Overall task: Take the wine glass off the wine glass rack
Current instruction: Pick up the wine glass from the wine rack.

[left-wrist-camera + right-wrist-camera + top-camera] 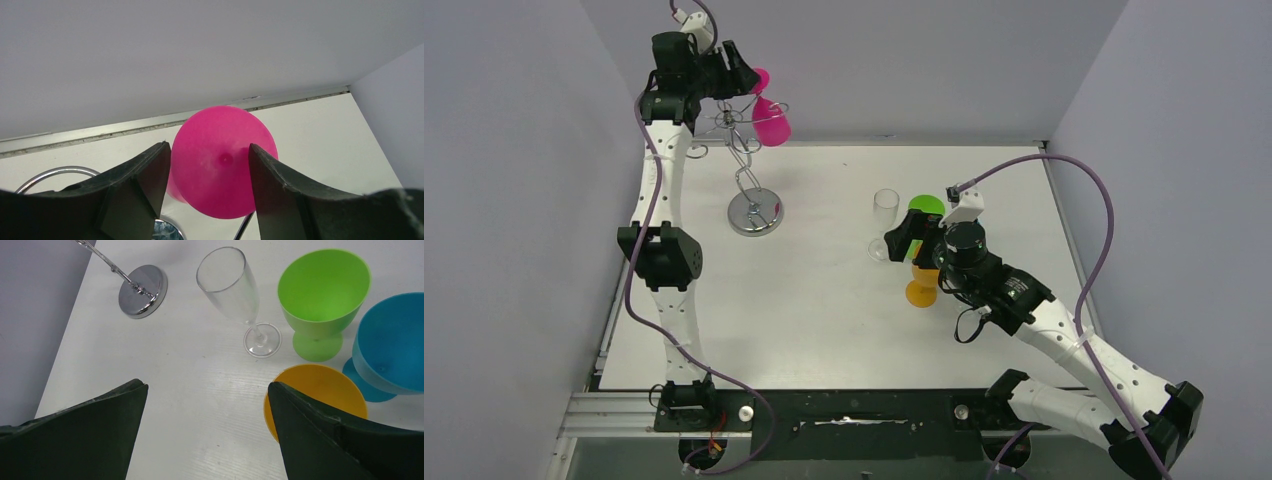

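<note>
A pink wine glass (pixel 771 122) hangs upside down from the scroll arms of the wine glass rack (pixel 755 213), a silver wire stand at the back left of the table. My left gripper (pixel 746 72) is up at the top of the rack. In the left wrist view its fingers stand apart, and the round pink foot (pixel 222 165) lies just beyond them, its edges hidden behind both tips. A loop of rack wire (pixel 55 172) shows at lower left. My right gripper (pixel 904 240) hovers open near the cups, holding nothing.
A clear flute (pixel 235 287), a green cup (pixel 322 290), a blue cup (pixel 390 340) and an orange cup (pixel 320 390) stand together by my right gripper. The rack's shiny base (pixel 142 290) lies farther left. Grey walls close in the back and both sides.
</note>
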